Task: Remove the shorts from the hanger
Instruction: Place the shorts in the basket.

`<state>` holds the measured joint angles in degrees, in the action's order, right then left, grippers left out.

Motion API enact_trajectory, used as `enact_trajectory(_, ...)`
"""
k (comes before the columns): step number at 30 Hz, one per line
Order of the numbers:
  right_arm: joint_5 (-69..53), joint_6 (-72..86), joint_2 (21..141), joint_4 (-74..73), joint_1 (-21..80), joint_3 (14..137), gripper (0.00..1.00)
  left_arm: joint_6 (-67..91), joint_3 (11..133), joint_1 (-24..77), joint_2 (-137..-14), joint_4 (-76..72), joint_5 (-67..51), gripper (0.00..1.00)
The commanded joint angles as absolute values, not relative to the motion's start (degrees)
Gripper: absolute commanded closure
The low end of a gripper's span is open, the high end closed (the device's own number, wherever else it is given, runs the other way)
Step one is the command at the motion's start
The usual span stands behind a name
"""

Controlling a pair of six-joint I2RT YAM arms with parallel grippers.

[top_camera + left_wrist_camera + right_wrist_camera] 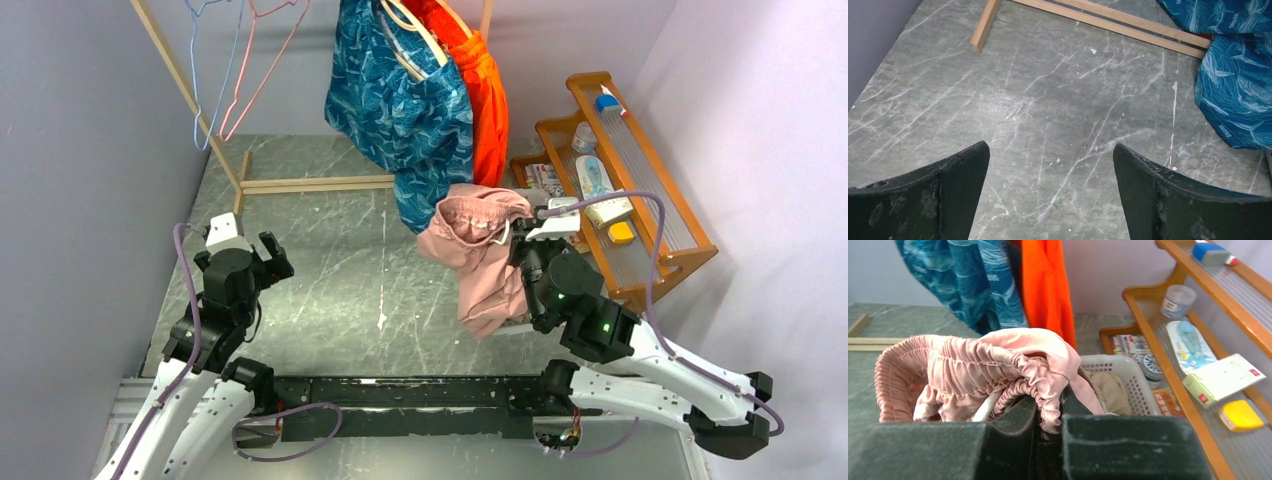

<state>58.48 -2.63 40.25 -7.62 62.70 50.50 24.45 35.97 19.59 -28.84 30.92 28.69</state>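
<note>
Right fingers [998,440] pinch the waistband of the pink shorts [973,365] near the white basket [1128,372].
We see the left fingers [948,190] spread wide above the desk [1048,100].

Light: even, diffuse, fairly bright, from overhead; walls [60,120] carry a lilac cast.
Shadows: soft and faint on the counter [340,290].
Glare: dull pale sheen on the counter's marble, left wrist view, left of centre.
Focus: top view sharp; in the right wrist view the right pincer [1048,415], near the lens, is soft, pink shorts [973,360] crisp.
Colour: orange shorts [1045,290] oversaturated, flat.
</note>
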Motion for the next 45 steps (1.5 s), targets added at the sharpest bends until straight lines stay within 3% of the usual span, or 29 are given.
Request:
enact_trajectory(1, 66.6, -6.2, 36.1, -1.0, 62.6, 50.5, 1.00, 24.4, 37.4, 19.1, -28.6, 29.8, 28.7, 0.03)
enact_trajectory(11, 65.2, -12.1, 37.2, -6.3, 62.6, 61.2, 1.00, 24.3, 37.7, 19.0, -29.6, 29.8, 28.5, 0.03)
enact_trajectory(24, 62.5, -6.3, 41.5, -7.8, 60.2, 53.9, 1.00, 24.2, 37.6, 19.1, -29.6, 29.7, 28.1, 0.03)
enact_trajectory(36, 17.7, 15.3, 51.6, -10.5, 16.0, 46.9, 1.00, 24.7, 37.4, 19.0, -28.3, 30.0, 28.5, 0.03)
enact_trajectory(41, 7.0, 21.1, 57.3, -4.6, 9.2, 40.9, 1.00, 24.7, 37.4, 19.0, -28.0, 30.1, 28.7, 0.03)
enact_trajectory(45, 13.0, 22.4, 65.1, -5.6, 9.0, 40.6, 1.00, 24.8, 37.4, 19.0, -28.3, 30.1, 28.7, 0.03)
